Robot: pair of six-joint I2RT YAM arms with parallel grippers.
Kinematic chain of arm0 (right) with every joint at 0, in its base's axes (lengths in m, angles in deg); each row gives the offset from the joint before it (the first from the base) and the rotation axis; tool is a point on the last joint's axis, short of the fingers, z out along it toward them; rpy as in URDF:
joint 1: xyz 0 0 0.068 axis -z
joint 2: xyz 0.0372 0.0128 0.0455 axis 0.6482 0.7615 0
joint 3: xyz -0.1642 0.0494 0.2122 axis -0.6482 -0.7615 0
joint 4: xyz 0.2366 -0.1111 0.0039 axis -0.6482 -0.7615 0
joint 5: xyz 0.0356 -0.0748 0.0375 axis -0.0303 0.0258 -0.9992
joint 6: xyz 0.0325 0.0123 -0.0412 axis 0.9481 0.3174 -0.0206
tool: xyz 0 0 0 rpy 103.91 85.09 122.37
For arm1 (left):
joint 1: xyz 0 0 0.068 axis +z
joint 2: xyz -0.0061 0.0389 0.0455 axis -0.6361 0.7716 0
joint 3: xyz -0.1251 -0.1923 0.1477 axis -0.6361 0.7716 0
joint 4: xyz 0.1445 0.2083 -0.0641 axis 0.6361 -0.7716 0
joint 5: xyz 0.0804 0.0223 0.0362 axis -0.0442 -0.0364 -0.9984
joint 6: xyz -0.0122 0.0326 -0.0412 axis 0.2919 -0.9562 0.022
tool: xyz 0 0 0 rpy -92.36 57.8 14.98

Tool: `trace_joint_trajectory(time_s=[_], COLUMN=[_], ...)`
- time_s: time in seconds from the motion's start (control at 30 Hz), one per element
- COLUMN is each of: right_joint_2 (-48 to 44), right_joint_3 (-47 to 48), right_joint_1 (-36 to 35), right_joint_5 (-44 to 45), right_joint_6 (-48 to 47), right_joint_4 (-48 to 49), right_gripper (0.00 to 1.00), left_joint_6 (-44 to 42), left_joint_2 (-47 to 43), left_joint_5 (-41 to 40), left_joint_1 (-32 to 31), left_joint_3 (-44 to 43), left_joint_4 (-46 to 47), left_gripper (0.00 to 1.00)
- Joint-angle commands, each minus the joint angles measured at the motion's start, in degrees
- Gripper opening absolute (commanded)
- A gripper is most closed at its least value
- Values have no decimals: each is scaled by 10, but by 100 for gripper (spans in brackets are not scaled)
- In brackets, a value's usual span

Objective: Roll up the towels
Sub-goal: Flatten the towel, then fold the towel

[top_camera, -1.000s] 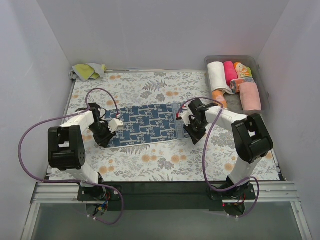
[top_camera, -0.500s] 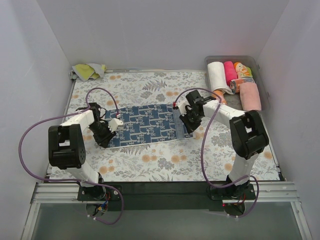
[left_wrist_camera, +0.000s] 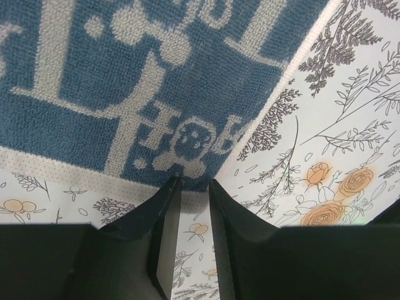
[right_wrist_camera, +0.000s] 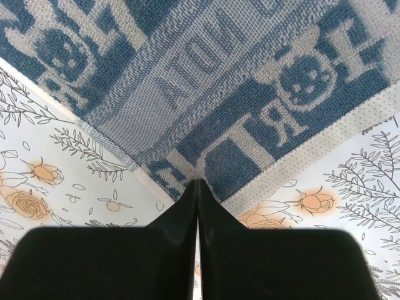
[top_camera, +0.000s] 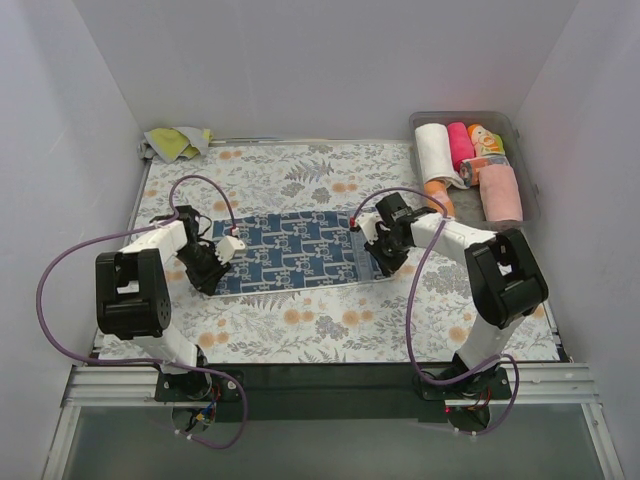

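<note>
A blue towel with white print (top_camera: 295, 250) lies flat and spread out on the floral cover, in the middle of the top view. My left gripper (top_camera: 214, 264) sits at its near left corner. In the left wrist view the towel (left_wrist_camera: 125, 81) fills the top, and the left gripper (left_wrist_camera: 192, 185) stands narrowly open with its tips at that corner and a bit of the towel showing in the gap. My right gripper (top_camera: 378, 254) is at the towel's right end. In the right wrist view the right gripper (right_wrist_camera: 197, 183) is shut, its tips resting on a corner of the towel (right_wrist_camera: 237, 94).
A clear bin (top_camera: 527, 165) at the back right holds rolled towels: white (top_camera: 435, 150), pink (top_camera: 460, 143), peach (top_camera: 500, 192), orange (top_camera: 485, 138). A crumpled yellow-green cloth (top_camera: 178, 141) lies at the back left corner. White walls enclose the table.
The right gripper swung toward the back over the towel's right end, then came partway forward again, staying shut. The left arm and the towel have hardly moved.
</note>
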Motion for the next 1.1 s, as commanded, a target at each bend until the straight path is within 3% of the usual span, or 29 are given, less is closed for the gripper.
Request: trace_joint_trajectory(time_s=[0.0,0.17,0.27,0.4,0.47,0.53,0.7,0.83,1.07], right_joint_2=[13,27,21,-1,-8,-1,98,157,229], right_joint_3=[-30,41,83,128,148,191,306,370,432], right_joint_1=[4,-1,-1,4,14,26,69,82,93], right_joint_5=[41,-21,-49,-62,-72,-73,-49,-13,6], right_joint_6=[-24,-21,-22,-15,-12,0,49,45,41], right_joint_4=[-48,-75,-84,-85,-83,-80,-78,-71,-59], right_gripper=[2,10,21,42,46,47,38,37,36], left_joint_6=[-28,-30,-30,-23,-22,-13,118,210,272], left_joint_2=[6,14,12,-5,-16,-21,1,46,125], left_joint_5=[-38,14,73,148,177,204,203,188,169], left_joint_1=[15,14,14,15,14,15,35,53,80], left_joint_3=[25,-17,-64,-124,-158,-180,-230,-264,-324], left_joint_4=[29,4,-21,-42,-47,-35,71,150,171], left_gripper=[22,26,32,42,46,47,48,48,49])
